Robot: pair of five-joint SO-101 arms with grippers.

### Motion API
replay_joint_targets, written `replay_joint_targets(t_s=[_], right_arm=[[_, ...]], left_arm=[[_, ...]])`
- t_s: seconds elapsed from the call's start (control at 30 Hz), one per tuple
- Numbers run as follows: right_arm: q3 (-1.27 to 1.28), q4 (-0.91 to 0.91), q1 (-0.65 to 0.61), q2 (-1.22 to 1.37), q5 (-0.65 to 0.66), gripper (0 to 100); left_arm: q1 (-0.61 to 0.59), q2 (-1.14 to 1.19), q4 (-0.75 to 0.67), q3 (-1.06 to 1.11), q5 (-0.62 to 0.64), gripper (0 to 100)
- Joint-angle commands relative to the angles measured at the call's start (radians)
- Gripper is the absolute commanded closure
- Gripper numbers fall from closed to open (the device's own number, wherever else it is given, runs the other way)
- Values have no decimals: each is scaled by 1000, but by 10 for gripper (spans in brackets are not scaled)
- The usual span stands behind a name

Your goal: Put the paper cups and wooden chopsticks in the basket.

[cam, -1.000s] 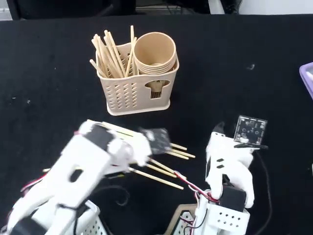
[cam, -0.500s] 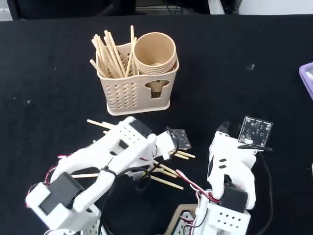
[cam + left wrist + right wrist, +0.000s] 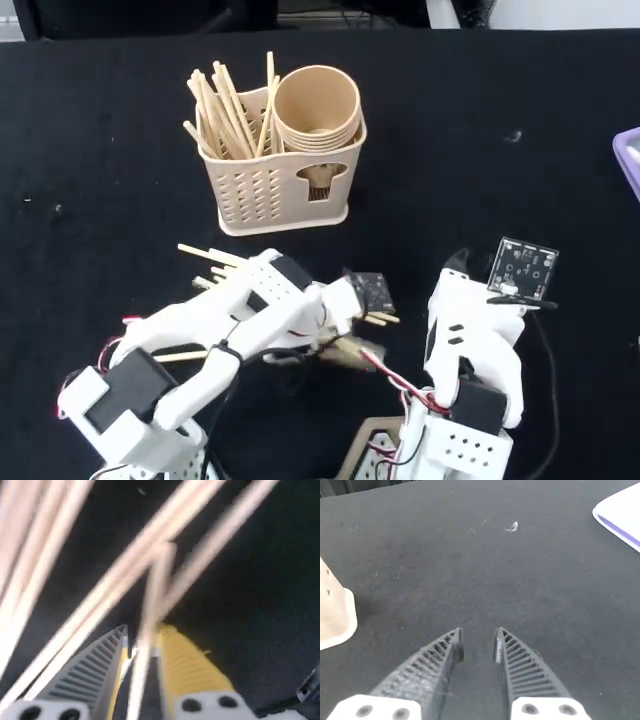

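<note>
Low over the tabletop (image 3: 500,150), left jaws closing on one chopstick (image 3: 150,610) among the loose wooden chopsticks (image 3: 207,252); right jaws slightly parted, holding nothing; basket (image 3: 280,190) stands farther back, holding stacked paper cups (image 3: 316,100) and upright sticks.

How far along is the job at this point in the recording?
Done: stacked paper cups and many chopsticks stand in the basket. In hand: the left gripper is closing on one chopstick. Left: several loose chopsticks lie on the table; the right gripper is open and empty.
</note>
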Motion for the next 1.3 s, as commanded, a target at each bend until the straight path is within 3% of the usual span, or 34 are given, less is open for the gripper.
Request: replay_joint_targets(t_s=[0.0,0.43,0.77,0.93,1.0,1.1,1.27], right_arm=[[-51,-3,12,-30,-9,888],[-45,-5,12,-35,-9,888],[-42,-5,15,-38,-60,888],[-42,-3,12,-36,-60,907],[-39,-3,12,-38,-60,981],[-21,-21,12,-39,-58,985],[-1,-46,12,-39,-58,988]], left_arm=[[1,0,66,-5,0,973],[-36,-147,374,-114,-66,970],[-306,-496,574,-306,-121,970],[-384,-680,589,-430,-110,970],[-389,-732,589,-499,-60,970],[-384,-783,549,-613,80,970],[-392,-798,305,-753,393,970]])
